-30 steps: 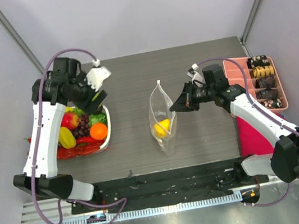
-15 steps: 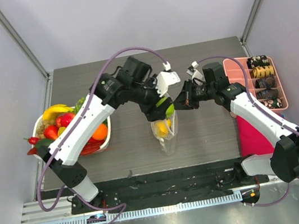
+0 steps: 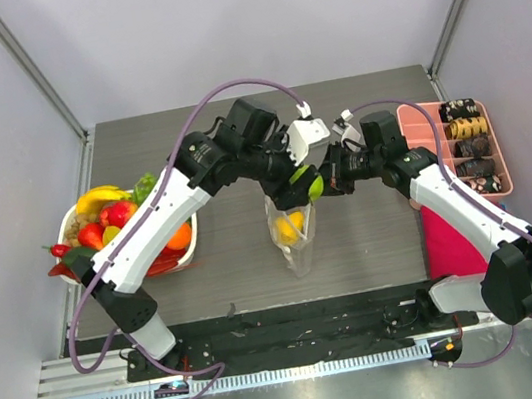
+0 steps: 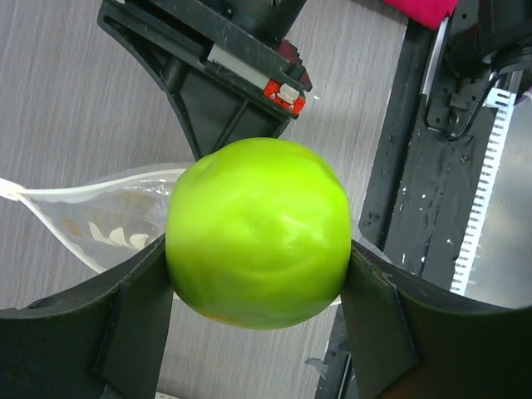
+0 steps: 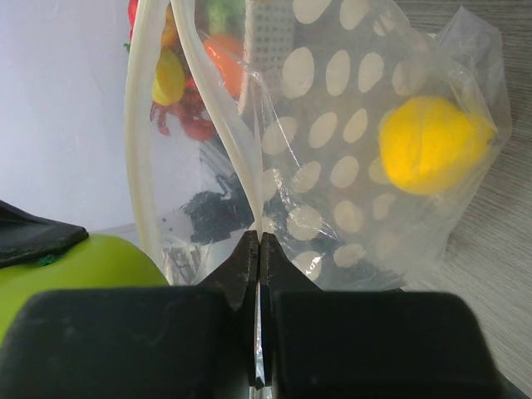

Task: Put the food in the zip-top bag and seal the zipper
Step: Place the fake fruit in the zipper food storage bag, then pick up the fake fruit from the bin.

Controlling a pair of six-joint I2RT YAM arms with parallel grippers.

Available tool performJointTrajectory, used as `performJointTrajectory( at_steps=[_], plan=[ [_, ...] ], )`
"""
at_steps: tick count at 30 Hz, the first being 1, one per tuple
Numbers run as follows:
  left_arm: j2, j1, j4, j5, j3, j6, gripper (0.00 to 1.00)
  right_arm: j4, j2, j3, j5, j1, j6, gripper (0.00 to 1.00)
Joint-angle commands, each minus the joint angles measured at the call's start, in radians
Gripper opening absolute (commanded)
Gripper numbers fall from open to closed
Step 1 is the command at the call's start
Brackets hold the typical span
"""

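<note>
The bag rests on the bench with a yellow fruit inside it. At the bag's far end the right fingers are pinched together on one lip beside the zipper, holding the mouth up. Just over that mouth the left fingers are clamped on a green apple. The apple looks wide for the opening, though it hides the mouth from above, so I cannot be sure. Released off-centre, it could catch the lip, tug the plastic from the pinch, or roll away. The left arm stretches across from the basket left of the bag, wrist pitched down. The right arm reaches in from the bag's right, elbow bent.
</note>
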Motion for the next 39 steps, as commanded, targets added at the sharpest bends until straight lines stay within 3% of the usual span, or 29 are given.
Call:
performJointTrajectory(
  at_steps=[1, 7, 11, 14, 18, 21, 29, 32, 35, 36, 39],
  plan=[
    [0.001, 0.001, -0.061, -0.034, -0.025, 0.072, 0.57, 0.011, -0.026, 0.038, 0.004, 0.002, -0.008, 0.01],
    [-0.104, 0.045, 0.008, -0.128, -0.316, 0.084, 0.55, -0.036, -0.052, 0.047, 0.008, 0.002, -0.026, 0.01],
    [-0.063, 0.035, -0.006, -0.146, -0.341, 0.077, 0.55, -0.039, -0.053, 0.029, 0.01, 0.002, -0.034, 0.01],
    [-0.032, 0.032, 0.014, -0.131, -0.355, 0.076, 0.63, -0.039, -0.052, 0.019, 0.012, 0.002, -0.037, 0.01],
    [-0.041, 0.019, 0.058, -0.099, -0.388, 0.065, 0.87, -0.036, -0.05, 0.016, 0.013, 0.0, -0.035, 0.01],
    [-0.083, 0.019, 0.085, -0.1, -0.404, 0.076, 0.98, -0.036, -0.052, 0.024, 0.015, 0.002, -0.037, 0.01],
    [-0.195, 0.077, -0.082, -0.065, -0.235, 0.062, 1.0, -0.033, -0.062, 0.015, 0.021, 0.002, -0.035, 0.01],
    [-0.318, 0.194, -0.127, -0.077, -0.259, 0.062, 1.0, -0.035, -0.067, 0.015, 0.021, 0.0, -0.037, 0.01],
    [-0.434, 0.384, -0.207, -0.122, -0.333, 0.109, 1.0, -0.033, -0.069, 0.006, 0.021, 0.002, -0.041, 0.01],
    [-0.457, 0.507, -0.227, -0.145, -0.356, 0.123, 1.0, -0.033, -0.072, 0.002, 0.021, 0.0, -0.046, 0.01],
    [-0.531, 0.68, -0.274, -0.175, -0.433, 0.209, 1.0, -0.035, -0.073, -0.013, 0.025, 0.002, -0.057, 0.01]
  ],
)
